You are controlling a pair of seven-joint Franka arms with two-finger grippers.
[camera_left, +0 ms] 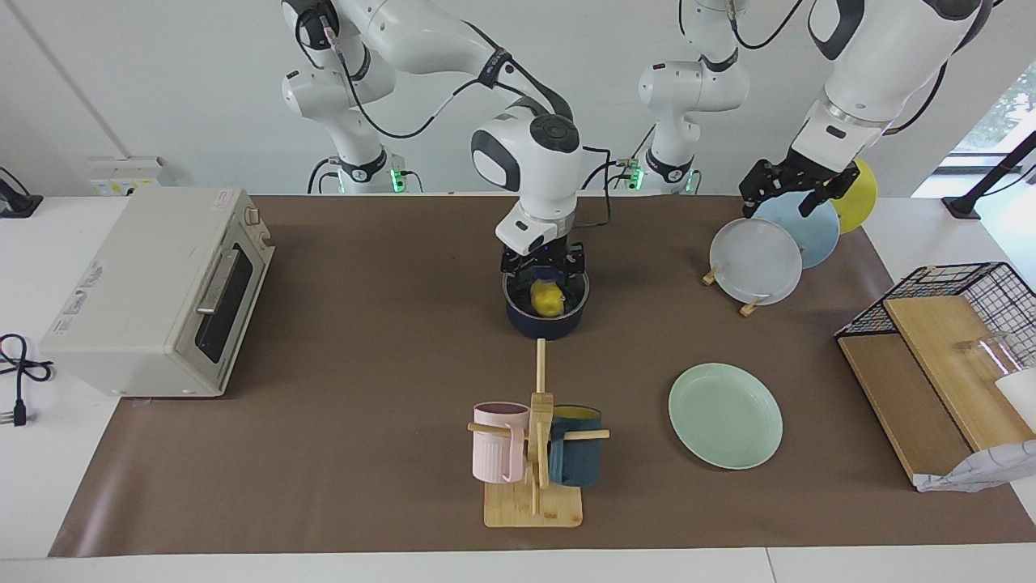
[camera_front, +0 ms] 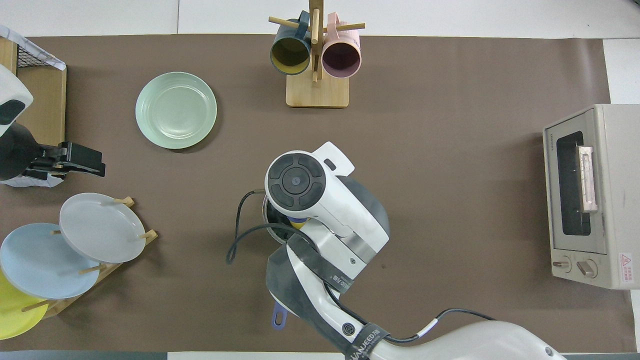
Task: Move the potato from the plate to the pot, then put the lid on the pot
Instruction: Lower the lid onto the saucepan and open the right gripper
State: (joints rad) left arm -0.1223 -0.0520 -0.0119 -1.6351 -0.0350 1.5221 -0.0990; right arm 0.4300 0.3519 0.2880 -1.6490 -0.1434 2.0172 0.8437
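The yellow potato [camera_left: 548, 300] lies inside the dark navy pot [camera_left: 546, 325], which stands mid-table near the robots. My right gripper [camera_left: 544, 274] is above the pot, open, at the lid's knob. In the overhead view the right arm's wrist covers most of the pot [camera_front: 270, 216]; only a sliver of potato [camera_front: 298, 225] and the blue handle's end [camera_front: 279, 318] show. The mint-green plate [camera_left: 725, 415] lies bare, farther from the robots, toward the left arm's end. My left gripper [camera_left: 793, 190] waits open over the plate rack. The glass lid is on the pot.
A rack of white, light blue and yellow plates [camera_left: 757, 261] stands near the left arm. A wooden mug tree [camera_left: 534, 453] with a pink and a dark blue mug stands farther out than the pot. A toaster oven [camera_left: 162, 291] fills the right arm's end; a wire basket with boards [camera_left: 955, 324] the left arm's.
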